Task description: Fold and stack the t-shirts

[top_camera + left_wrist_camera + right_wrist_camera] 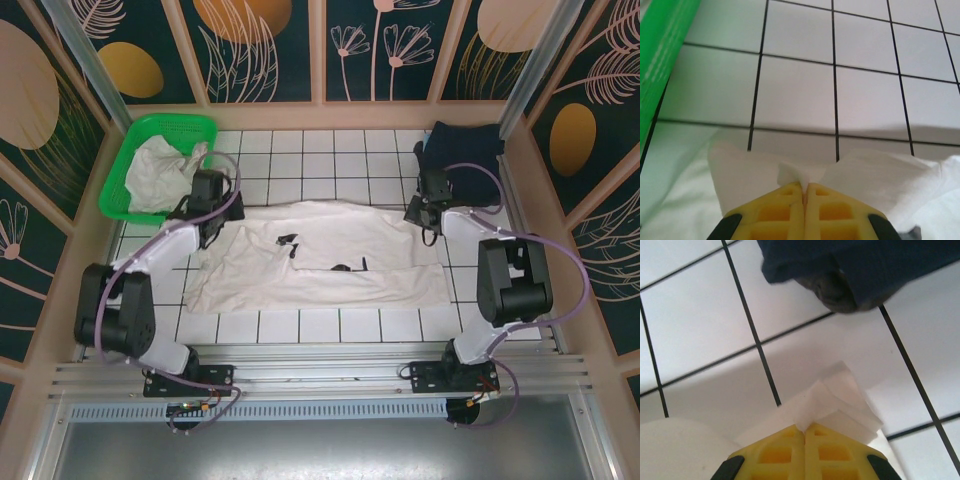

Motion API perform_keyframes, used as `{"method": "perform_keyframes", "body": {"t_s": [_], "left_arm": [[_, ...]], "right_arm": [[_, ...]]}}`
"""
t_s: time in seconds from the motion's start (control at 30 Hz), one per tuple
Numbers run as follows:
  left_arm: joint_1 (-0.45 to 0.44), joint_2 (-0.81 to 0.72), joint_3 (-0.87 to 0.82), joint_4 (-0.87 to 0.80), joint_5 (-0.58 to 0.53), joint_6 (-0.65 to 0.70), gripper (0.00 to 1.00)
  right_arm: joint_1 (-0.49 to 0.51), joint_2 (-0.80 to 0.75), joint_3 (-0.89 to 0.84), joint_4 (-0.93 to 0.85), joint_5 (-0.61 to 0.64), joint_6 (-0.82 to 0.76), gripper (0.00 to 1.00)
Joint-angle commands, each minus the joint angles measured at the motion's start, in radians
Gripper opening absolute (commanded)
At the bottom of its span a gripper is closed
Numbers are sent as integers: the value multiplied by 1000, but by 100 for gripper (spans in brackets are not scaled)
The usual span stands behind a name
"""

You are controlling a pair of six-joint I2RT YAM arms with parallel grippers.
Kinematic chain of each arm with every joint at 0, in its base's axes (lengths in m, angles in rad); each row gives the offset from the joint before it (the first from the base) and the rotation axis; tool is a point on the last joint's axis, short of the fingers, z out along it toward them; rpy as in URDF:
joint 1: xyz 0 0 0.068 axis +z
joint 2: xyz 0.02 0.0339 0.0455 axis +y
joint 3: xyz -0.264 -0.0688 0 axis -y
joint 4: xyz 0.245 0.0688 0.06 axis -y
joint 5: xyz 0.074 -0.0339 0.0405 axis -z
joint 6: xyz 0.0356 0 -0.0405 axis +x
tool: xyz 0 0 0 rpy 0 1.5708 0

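**Tiled table (pixel 300 325), shirt (pixel 320 255) lying crossways, me holding both far corners**

White tiles are running all the way across, and the big off-white shirt is sprawling flat over the middle of them. Its long axis is going left to right, so it's lying square across in front of both arms.

What I think the next move is hanging on is that the whole shirt body is lying on the near side of my grippers, toward the arm bases. I'm sitting on its far edge, one gripper at each end.

- The left gripper (pixel 804 186) is pressing shut on a little peak of white fabric at the far left corner, just beside the green basket (pixel 175 122).
- The right gripper (pixel 805 427) is pinching a layered bit of white cloth at the far right corner, with the navy shirt (pixel 460 150) lying just beyond it in the back right corner.

So neither arm is really nearer, since each one is owning its own corner. I'm guessing the fold is going to be both ends coming toward me together and laying the far edge over the near one. If one side is lagging, the fold line is going to skew.

A crumpled shirt (pixel 160 175) is waiting in the basket, not yet folded. The navy one is looking bunched or maybe folded, but I can't tell which from here.
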Motion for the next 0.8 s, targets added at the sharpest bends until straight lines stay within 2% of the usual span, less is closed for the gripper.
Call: {"method": "perform_keyframes", "body": {"t_s": [0.0, 0.07, 0.23, 0.4, 0.77], "left_arm": [[7, -131, -177, 180, 50, -115, 0], [6, -189, -261, 205, 47, -148, 0], [6, -339, -410, 147, -32, -166, 0], [6, -414, -497, 126, -17, -212, 0], [7, -461, -534, 100, -62, -243, 0]], "right_arm": [[-37, -63, -60, 51, -48, 36, 4], [-45, -86, -94, 74, -66, 38, 5], [-55, -130, -177, 105, -93, 46, 6], [-67, -145, -234, 116, -102, 48, 6], [-125, -267, -303, 76, -97, 53, 7]]}}
